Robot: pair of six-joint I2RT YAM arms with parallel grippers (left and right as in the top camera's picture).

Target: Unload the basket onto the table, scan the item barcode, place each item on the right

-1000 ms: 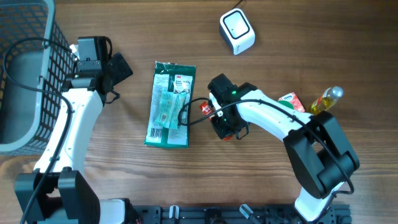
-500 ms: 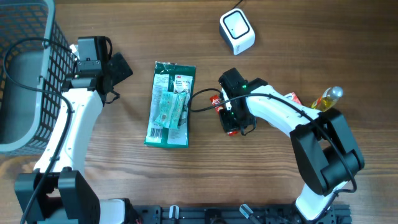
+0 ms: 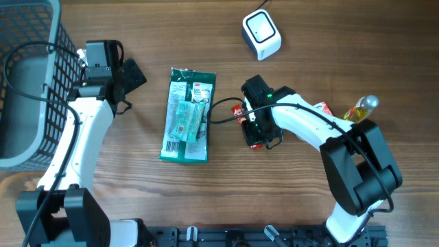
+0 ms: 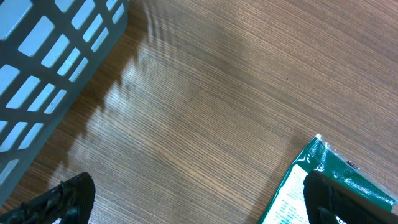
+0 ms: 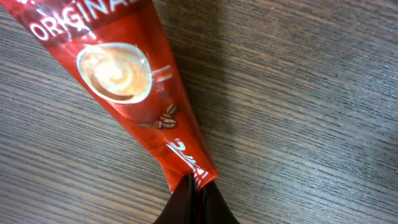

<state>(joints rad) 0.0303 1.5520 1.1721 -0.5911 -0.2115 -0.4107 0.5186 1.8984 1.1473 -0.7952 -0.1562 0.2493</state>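
A red coffee sachet [image 5: 124, 74] marked "ORIGINAL" hangs just over the wooden table, pinched at its bottom seam by my right gripper [image 5: 194, 186], which is shut on it. From overhead, that gripper [image 3: 256, 136] sits right of the green package [image 3: 187, 114], and red parts of the sachet [image 3: 255, 145] show up left of it and below it. The white scanner [image 3: 261, 34] stands at the far centre, apart from the sachet. My left gripper [image 3: 130, 75] is open and empty, up left of the green package [image 4: 329, 163]; in its wrist view the left gripper [image 4: 199, 202] spans bare wood.
A grey wire basket [image 3: 27, 82] fills the far left and its wall shows as the basket [image 4: 43, 68] in the left wrist view. A yellow bottle [image 3: 360, 110] and a small red-green pack [image 3: 321, 111] lie at the right.
My right gripper carried the sachet a little to the right and away from the green package, then stopped. The left arm has not moved.
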